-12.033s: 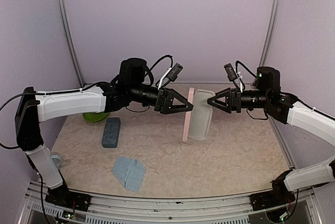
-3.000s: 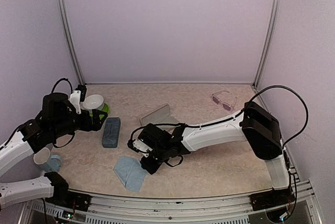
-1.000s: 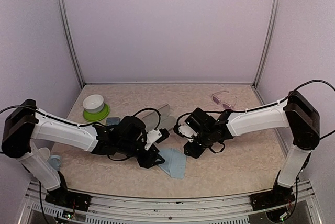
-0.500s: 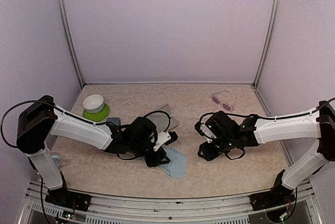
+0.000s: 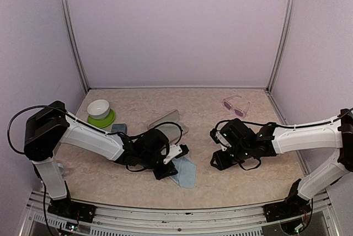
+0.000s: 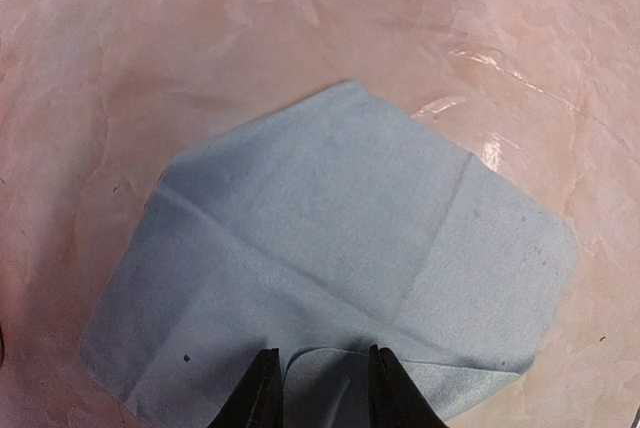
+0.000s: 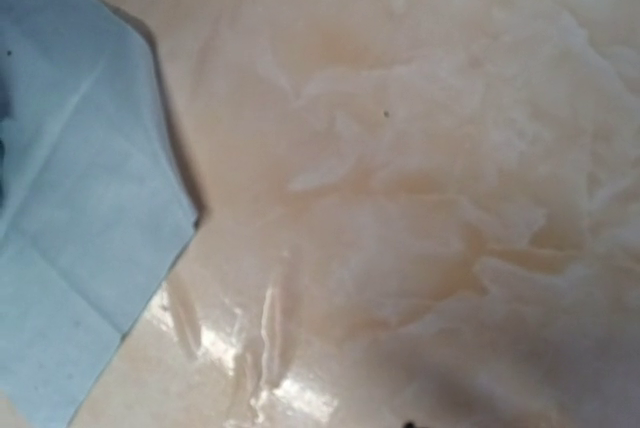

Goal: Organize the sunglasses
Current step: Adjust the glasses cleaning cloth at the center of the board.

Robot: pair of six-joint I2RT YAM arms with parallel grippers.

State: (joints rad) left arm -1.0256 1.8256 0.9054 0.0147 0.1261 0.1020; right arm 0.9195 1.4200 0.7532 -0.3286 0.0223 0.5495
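One pair of sunglasses, pale-framed with pink lenses, lies at the back right of the table, far from both grippers. My left gripper is down on a light-blue cloth near the front middle. In the left wrist view its fingertips stand a little apart on the cloth, with a raised fold of the near edge between them. My right gripper hangs low to the right of the cloth. Its fingers do not show in the right wrist view, only bare table and a corner of the cloth.
A grey oblong case lies behind the left arm. A blue-grey case peeks out beside that arm. A white bowl on a green plate stands at the back left.
My left gripper's jaws have narrowed round the fold of cloth and the arm has edged right. My right gripper has drawn back to the right, away from the cloth.
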